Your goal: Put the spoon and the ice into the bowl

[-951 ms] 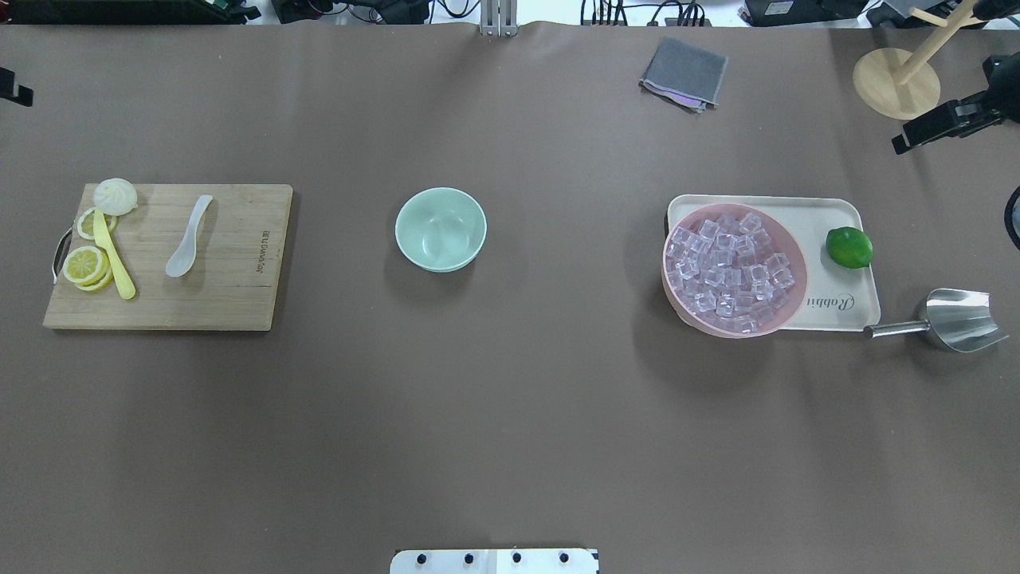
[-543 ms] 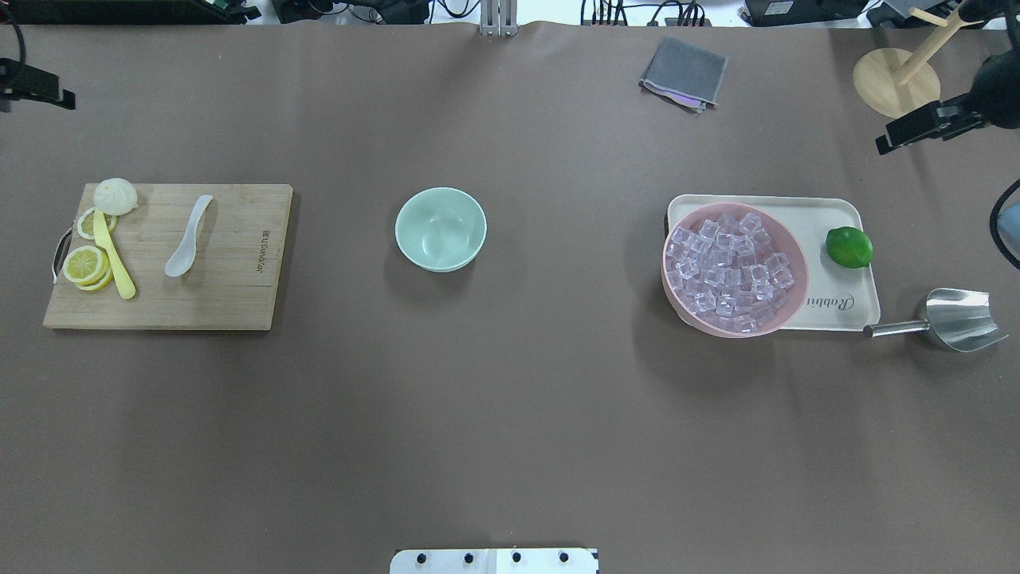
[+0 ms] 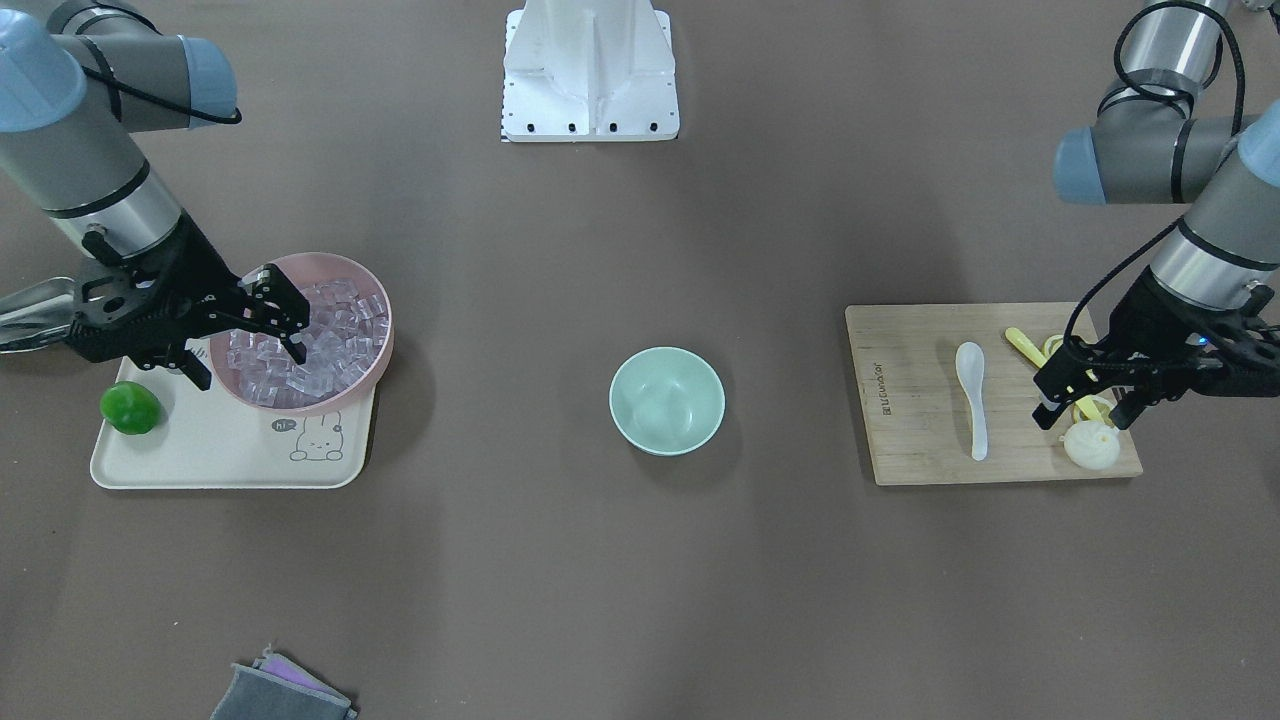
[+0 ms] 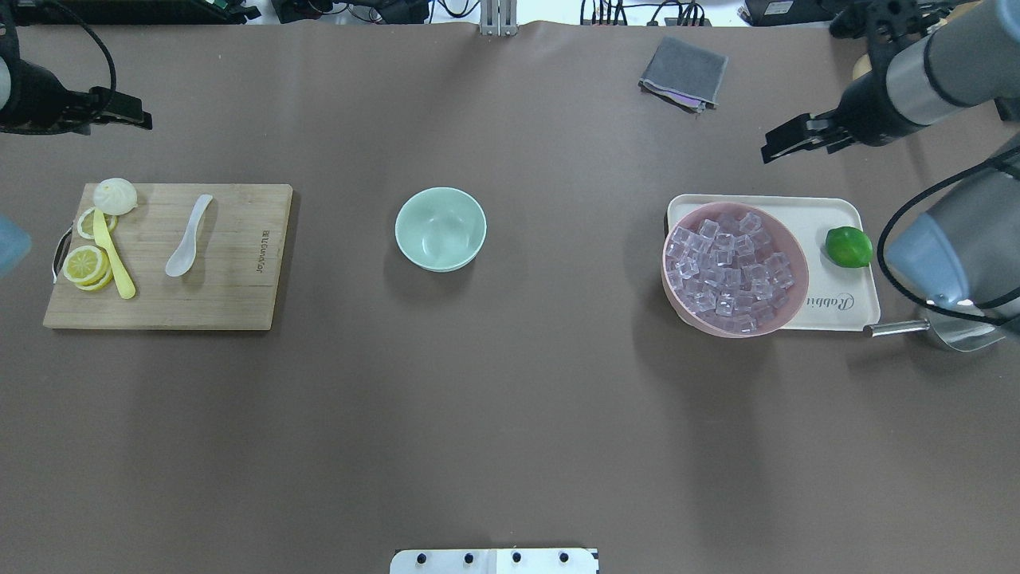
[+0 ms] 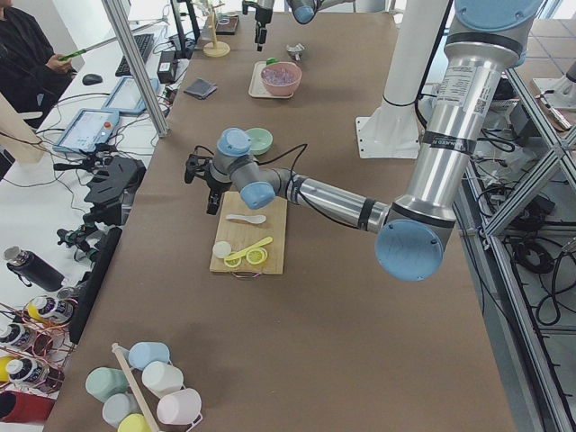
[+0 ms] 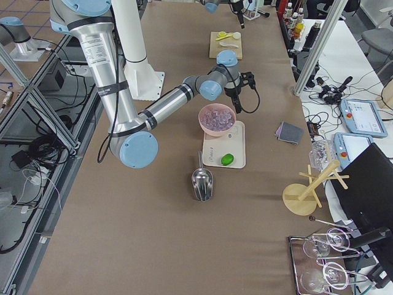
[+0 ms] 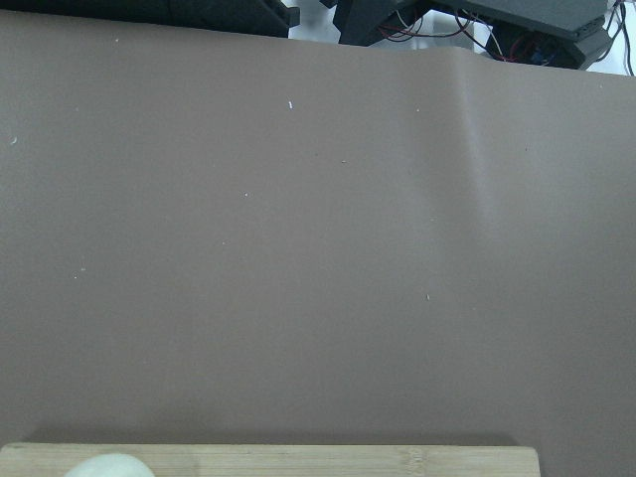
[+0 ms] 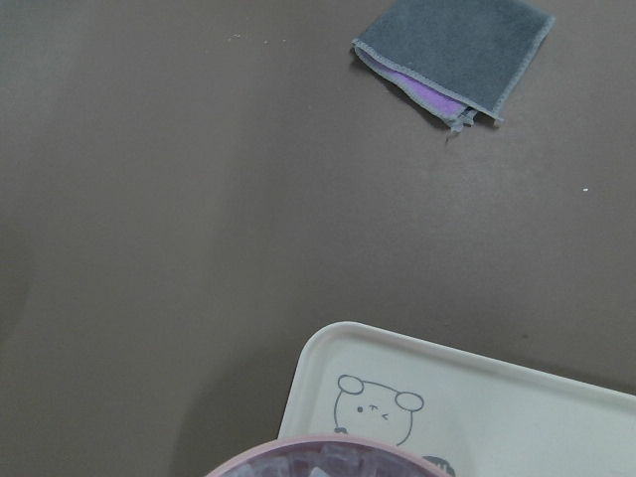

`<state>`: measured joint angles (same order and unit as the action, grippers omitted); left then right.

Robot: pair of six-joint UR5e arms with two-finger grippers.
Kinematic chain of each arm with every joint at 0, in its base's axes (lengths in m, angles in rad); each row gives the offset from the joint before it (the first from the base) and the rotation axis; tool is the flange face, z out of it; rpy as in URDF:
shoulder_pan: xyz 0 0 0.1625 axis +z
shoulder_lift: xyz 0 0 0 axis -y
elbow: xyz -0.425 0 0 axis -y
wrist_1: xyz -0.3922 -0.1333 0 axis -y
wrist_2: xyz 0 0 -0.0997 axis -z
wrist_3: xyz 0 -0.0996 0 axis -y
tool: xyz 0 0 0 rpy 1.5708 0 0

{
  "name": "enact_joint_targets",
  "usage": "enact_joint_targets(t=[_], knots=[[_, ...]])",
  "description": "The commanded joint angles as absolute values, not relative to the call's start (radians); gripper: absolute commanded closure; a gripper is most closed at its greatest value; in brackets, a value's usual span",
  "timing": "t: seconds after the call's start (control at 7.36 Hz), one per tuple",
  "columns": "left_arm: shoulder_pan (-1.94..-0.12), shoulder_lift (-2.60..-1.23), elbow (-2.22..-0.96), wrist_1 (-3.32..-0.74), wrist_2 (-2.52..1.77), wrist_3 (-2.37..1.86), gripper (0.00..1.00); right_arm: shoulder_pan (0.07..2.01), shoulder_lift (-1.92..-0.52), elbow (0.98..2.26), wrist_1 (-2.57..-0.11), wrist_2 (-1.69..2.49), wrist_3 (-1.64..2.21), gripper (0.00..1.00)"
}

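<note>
The white spoon (image 4: 189, 237) lies on a wooden cutting board (image 4: 231, 295) at the left; it also shows in the front view (image 3: 972, 395). The mint-green bowl (image 4: 441, 229) stands empty at the table's middle. The ice cubes (image 4: 731, 271) fill a pink bowl (image 4: 671, 291) on a cream tray (image 4: 837, 211) at the right. My left gripper (image 4: 137, 118) hangs open and empty beyond the board's far left corner, above the table. My right gripper (image 4: 777, 147) hangs open and empty beyond the tray's far edge. In the front view both (image 3: 1082, 415) (image 3: 250, 368) show their jaws apart.
A yellow knife (image 4: 111, 259), lemon slices (image 4: 86, 265) and a bun (image 4: 115, 195) share the board. A lime (image 4: 849, 246) sits on the tray. A steel scoop (image 4: 896, 327) lies to its right, partly under my right arm. A grey cloth (image 4: 684, 73) lies at the far edge.
Both arms have swung in from the far corners toward the middle: the left gripper moved right, the right gripper moved left. Spoon, bowl and ice have not moved.
</note>
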<state>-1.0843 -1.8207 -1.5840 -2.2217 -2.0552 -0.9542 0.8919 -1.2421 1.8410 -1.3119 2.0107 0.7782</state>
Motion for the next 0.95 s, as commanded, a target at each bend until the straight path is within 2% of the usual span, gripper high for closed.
enact_joint_targets(t=[0.0,0.27,0.54,0.81], knots=[[-1.075,-1.830,-1.582,-2.223,-2.049,-0.966,0.01,0.832,-1.247,1.844,-1.321,1.997,0.834,0.11],[-1.072,-1.842,-1.577,-2.221,-2.049,-0.968,0.01,0.793,-1.261,1.833,-1.325,1.987,0.834,0.17],[-1.055,-1.845,-1.572,-2.223,-2.042,-0.968,0.01,0.779,-1.261,1.804,-1.325,1.983,0.831,0.17],[-1.048,-1.853,-1.572,-2.224,-2.029,-0.982,0.01,0.775,-1.258,1.773,-1.324,1.977,0.824,0.28]])
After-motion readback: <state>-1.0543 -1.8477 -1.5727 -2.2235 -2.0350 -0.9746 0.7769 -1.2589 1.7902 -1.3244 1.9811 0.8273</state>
